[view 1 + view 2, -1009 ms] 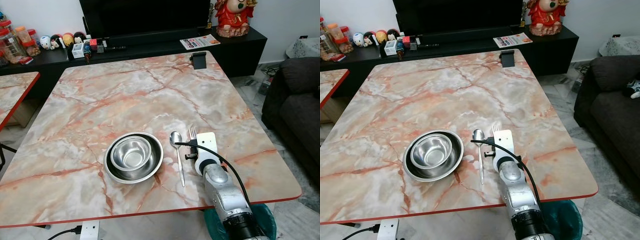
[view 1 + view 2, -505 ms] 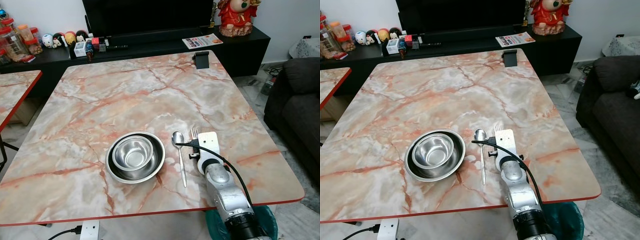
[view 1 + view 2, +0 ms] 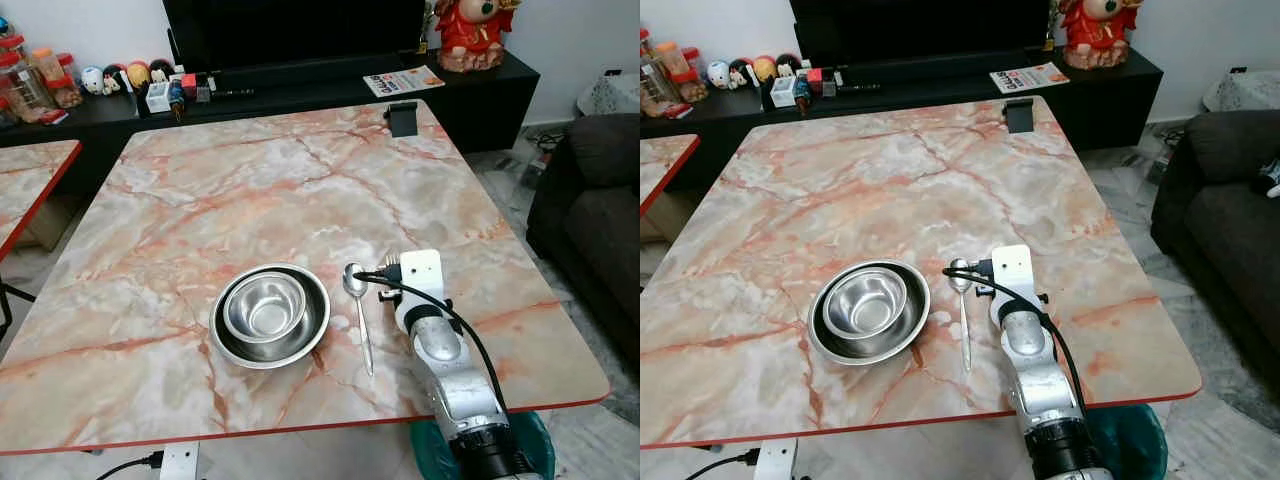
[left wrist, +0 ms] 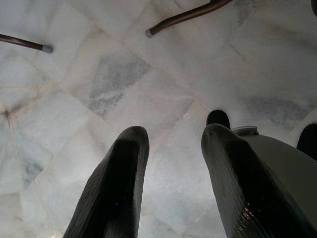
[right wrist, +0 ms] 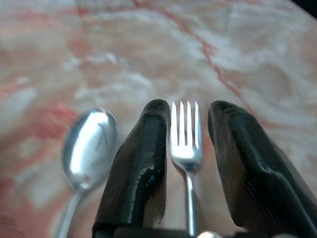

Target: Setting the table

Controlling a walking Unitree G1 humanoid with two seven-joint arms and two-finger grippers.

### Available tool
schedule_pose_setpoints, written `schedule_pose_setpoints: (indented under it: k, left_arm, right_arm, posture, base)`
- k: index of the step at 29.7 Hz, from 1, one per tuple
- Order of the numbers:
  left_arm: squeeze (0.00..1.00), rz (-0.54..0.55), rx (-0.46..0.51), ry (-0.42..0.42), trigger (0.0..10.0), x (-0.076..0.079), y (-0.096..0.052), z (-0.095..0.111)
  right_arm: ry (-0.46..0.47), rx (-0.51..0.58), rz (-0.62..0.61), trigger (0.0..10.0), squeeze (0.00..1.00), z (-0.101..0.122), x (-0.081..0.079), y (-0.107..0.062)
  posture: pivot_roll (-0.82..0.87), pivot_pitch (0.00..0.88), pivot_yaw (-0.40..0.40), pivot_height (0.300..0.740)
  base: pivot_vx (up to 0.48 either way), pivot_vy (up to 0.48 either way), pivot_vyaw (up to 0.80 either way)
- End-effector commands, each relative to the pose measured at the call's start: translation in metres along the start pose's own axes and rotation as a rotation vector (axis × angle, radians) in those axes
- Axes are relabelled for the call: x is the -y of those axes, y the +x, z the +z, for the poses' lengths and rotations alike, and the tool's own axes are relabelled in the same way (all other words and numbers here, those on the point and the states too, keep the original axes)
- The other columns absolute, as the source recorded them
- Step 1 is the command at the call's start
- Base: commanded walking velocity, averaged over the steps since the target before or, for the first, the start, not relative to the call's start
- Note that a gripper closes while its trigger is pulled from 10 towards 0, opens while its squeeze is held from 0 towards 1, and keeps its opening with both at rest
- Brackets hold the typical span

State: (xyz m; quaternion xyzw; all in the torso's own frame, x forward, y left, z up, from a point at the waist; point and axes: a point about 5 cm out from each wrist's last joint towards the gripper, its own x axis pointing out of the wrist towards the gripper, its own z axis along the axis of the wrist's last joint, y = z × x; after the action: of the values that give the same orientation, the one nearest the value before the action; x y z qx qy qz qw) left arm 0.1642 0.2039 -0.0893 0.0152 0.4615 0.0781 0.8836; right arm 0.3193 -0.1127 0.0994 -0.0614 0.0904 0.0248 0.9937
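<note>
The right gripper [image 5: 188, 148], black fingers parted, straddles a silver metal fork [image 5: 185, 141] lying beside a silver spoon [image 3: 358, 312] on the marbled table [image 3: 250, 190]. To finish well, lift straight up without nudging the fork.

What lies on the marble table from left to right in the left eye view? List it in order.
stacked steel bowls → spoon → right hand, over the fork

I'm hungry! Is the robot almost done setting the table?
Nearly. The steel bowl sits nested in its plate, with the spoon laid beside them. The right end effector is open, straddling the fork next to the spoon. It looks like the arm just needs to pull away.
</note>
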Motion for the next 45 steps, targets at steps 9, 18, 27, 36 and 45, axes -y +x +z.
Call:
schedule_pose_setpoints:
  k: [9,18,27,36,45]
  left_arm:
    - [0.0,0.025,0.033,-0.024,10.0,-0.009,0.0,0.005]
    - [0.0,0.019,0.039,-0.041,10.0,-0.008,0.0,0.006]
    - [0.0,0.025,0.044,-0.062,10.0,-0.007,0.0,0.007]
    - [0.0,0.027,0.042,-0.062,10.0,-0.007,0.0,0.006]
    - [0.0,0.028,0.048,-0.064,10.0,-0.007,0.0,0.007]
  right_arm:
    - [0.012,0.328,-0.013,10.0,0.0,0.047,-0.001,-0.006]
    - [0.012,0.5,-0.029,10.0,0.0,0.065,0.0,-0.013]
    - [0.0,0.531,0.003,10.0,0.0,0.066,-0.006,-0.013]
    - [-0.01,0.554,0.013,10.0,0.0,0.069,-0.007,-0.014]
    - [-0.011,0.563,0.017,10.0,0.0,0.07,-0.008,-0.013]
  posture:
    - [0.0,0.029,0.1,0.74]
    - [0.0,0.032,0.103,0.74]
    - [0.0,0.032,0.097,0.74]
    - [0.0,0.034,0.098,0.74]
    - [0.0,0.037,0.096,0.74]
  base:
    - [0.0,0.0,0.0]
    - [0.0,0.0,0.0]
    - [0.0,0.453,0.0]
    - [0.0,0.466,0.0]
    - [0.0,0.465,0.0]
